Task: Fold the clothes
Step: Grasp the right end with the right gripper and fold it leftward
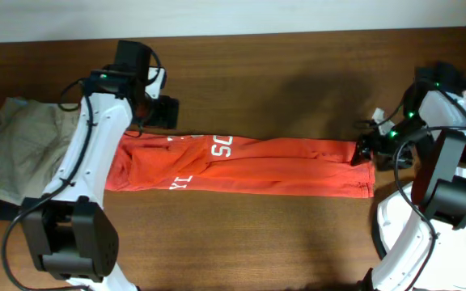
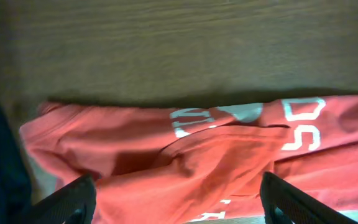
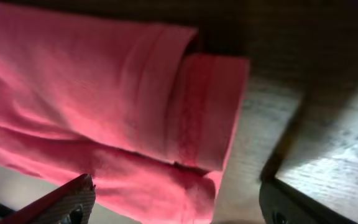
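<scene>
Orange-red cotton T-shirt with white lettering (image 1: pixel 249 166) | lies as a long lengthwise-folded strip on brown wooden tabletop (image 1: pixel 257 234) | crosswise folds likely remain | left pincer (image 2: pixel 179 202), right pincer (image 3: pixel 176 205): both released, empty

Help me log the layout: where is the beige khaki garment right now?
In the overhead view the khaki garment lies bunched at the table's left edge, just outside the left arm and left of the orange-red T-shirt.

Left arm (image 1: pixel 95 137): white shells, black joint blocks, green light.
Right arm (image 1: pixel 453 113): white shells, black joint blocks, green lights.
Cables (image 1: pixel 10 234): thin, black, looping.
Gripper fingers (image 3: pixel 64 200): black, wedge-shaped, one screw each.
</scene>
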